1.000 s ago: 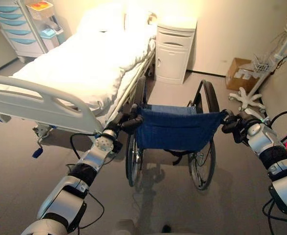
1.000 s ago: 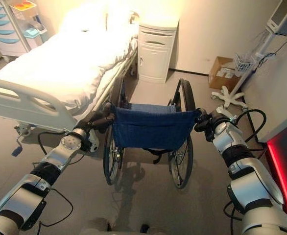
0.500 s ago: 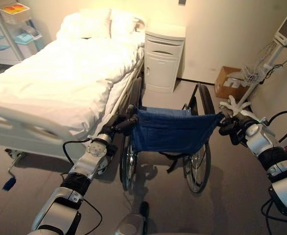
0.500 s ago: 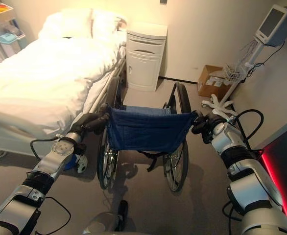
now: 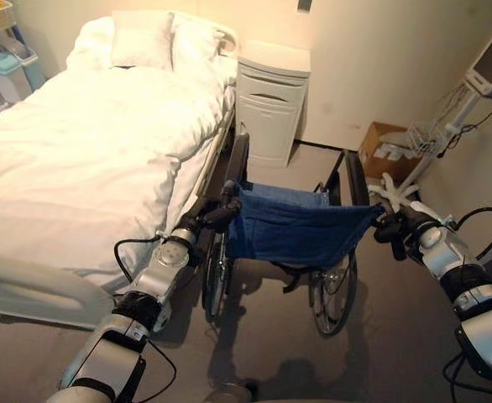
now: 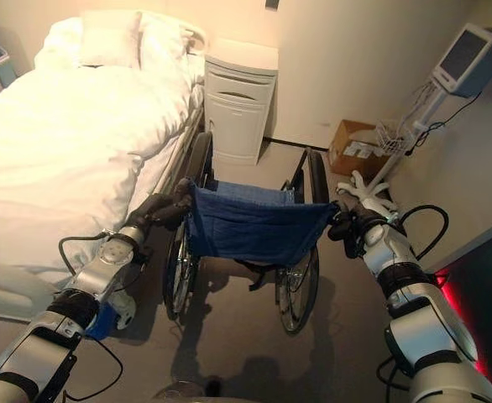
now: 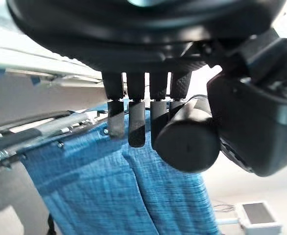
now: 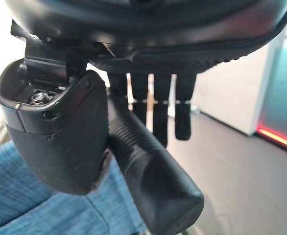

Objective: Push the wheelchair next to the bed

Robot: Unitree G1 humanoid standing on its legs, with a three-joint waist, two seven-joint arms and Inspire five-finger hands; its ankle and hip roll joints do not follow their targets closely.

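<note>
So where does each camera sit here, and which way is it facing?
Left eye view: on the head, looking down at the blue-backed wheelchair beside the white-sheeted bed; both arms show.
Right eye view: same scene, slightly offset.
Left wrist view: along the left hand on its black push handle.
Right wrist view: along the right hand on its ribbed handle.

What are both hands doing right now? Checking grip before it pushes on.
Left hand: shut on the wheelchair's left push handle.
Right hand: shut on the right push handle.
</note>
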